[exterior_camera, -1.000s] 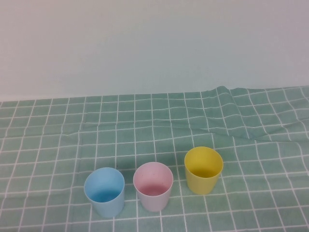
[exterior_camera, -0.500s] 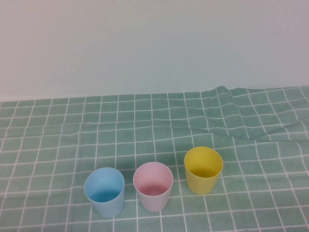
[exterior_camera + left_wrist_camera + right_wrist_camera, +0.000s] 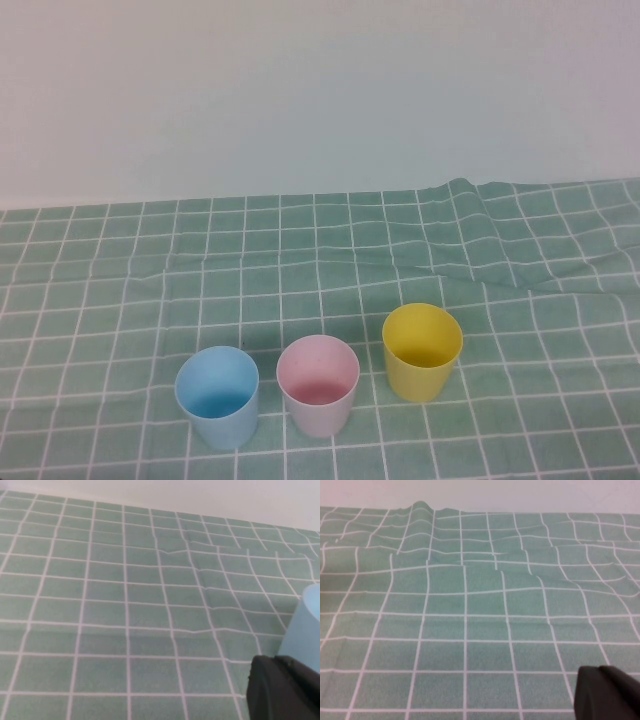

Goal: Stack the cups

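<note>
Three cups stand upright and apart in a row near the table's front in the high view: a blue cup (image 3: 217, 397) on the left, a pink cup (image 3: 318, 385) in the middle and a yellow cup (image 3: 422, 351) on the right, a little farther back. Neither gripper shows in the high view. In the left wrist view a dark part of my left gripper (image 3: 285, 690) sits low, right next to the blue cup (image 3: 305, 630). In the right wrist view a dark part of my right gripper (image 3: 610, 692) is over bare cloth, with no cup in sight.
A green checked tablecloth (image 3: 120, 300) covers the table. It is wrinkled, with a raised fold (image 3: 470, 195) at the back right. A plain white wall (image 3: 320, 90) stands behind the table.
</note>
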